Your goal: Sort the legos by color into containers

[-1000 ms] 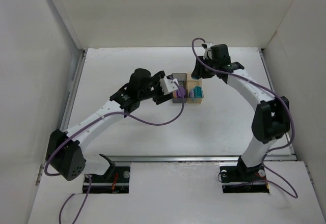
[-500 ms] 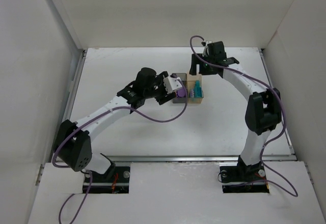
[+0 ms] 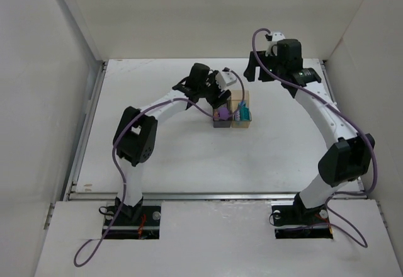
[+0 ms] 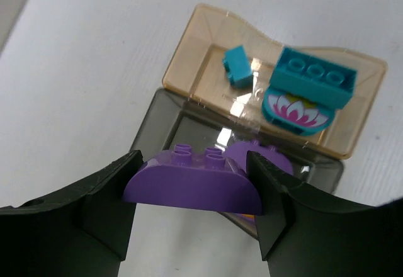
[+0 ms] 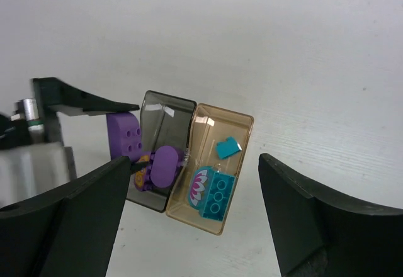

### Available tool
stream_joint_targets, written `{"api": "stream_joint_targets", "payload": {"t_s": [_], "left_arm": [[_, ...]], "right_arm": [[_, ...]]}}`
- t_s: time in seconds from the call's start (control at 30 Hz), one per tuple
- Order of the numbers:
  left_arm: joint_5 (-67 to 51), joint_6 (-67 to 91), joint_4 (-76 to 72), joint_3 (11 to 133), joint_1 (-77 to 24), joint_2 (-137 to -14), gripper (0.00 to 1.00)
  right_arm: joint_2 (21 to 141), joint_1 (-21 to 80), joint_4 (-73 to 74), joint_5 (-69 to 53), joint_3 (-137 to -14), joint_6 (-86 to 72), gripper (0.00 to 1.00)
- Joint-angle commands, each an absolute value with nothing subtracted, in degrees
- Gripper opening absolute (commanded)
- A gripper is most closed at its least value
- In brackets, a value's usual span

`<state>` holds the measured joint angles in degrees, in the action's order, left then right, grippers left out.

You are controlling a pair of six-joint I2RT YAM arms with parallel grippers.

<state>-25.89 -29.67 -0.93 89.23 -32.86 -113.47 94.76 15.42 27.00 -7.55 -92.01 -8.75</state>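
My left gripper point(image 4: 192, 201) is shut on a purple rounded lego point(image 4: 189, 186), held at the outer edge of the dark grey container point(image 4: 157, 113); from above this lego point(image 3: 221, 110) hangs over that bin point(image 3: 220, 124). Another purple piece point(image 5: 165, 165) with a bit of orange lies inside the grey bin. The joined amber container point(image 5: 236, 121) holds a small teal lego point(image 5: 227, 147) and a larger teal one with a lotus print point(image 5: 214, 195). My right gripper point(image 5: 192, 220) is open and empty, high above both bins; from above it point(image 3: 257, 74) is behind them, to the right.
White walls enclose the table point(image 3: 157, 151) on the left, back and right. A purple cable point(image 3: 189, 104) loops off the left arm beside the bins. A metal rail point(image 3: 214, 195) runs along the near edge.
The right gripper has opened and drawn back up and to the right, away from the bins. The left arm has swung round to the far side, still holding the purple lego at the grey bin.
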Motion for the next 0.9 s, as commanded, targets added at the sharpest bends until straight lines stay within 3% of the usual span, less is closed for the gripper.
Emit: {"api": "stream_joint_targets", "payload": {"t_s": [0.0,0.07,0.23,0.33,0.43,0.73,0.87], "left_arm": [[-29.8,-30.0,-1.3,91.1,-31.5,-115.5,0.03],[-30.4,-32.2,-1.3,91.7,-31.5,-116.1,0.09],[-30.9,-32.8,-2.7,92.4,-31.5,-116.6,0.68],[-32.9,-32.8,-2.7,91.9,-31.5,-114.4,0.78],[-34.9,-32.8,-3.9,89.6,-31.5,-110.5,0.97],[-33.3,-27.7,0.9,85.3,-28.8,-100.6,1.00],[-25.9,-17.3,0.2,81.6,-23.4,-92.7,1.00]], "right_arm": [[93.1,14.0,27.5,-6.9,-91.1,-6.4,0.87],[92.6,14.0,28.2,-5.7,-91.1,-5.9,0.88],[92.5,13.4,29.4,-5.7,-91.1,-5.3,0.88],[91.9,13.4,29.4,-6.2,-91.1,-5.3,0.88],[91.4,12.9,29.4,-6.8,-91.1,-5.3,0.90],[86.0,10.5,29.4,-7.8,-87.8,-8.3,0.91],[79.8,8.9,29.4,0.3,-82.9,-9.8,1.00]]}}
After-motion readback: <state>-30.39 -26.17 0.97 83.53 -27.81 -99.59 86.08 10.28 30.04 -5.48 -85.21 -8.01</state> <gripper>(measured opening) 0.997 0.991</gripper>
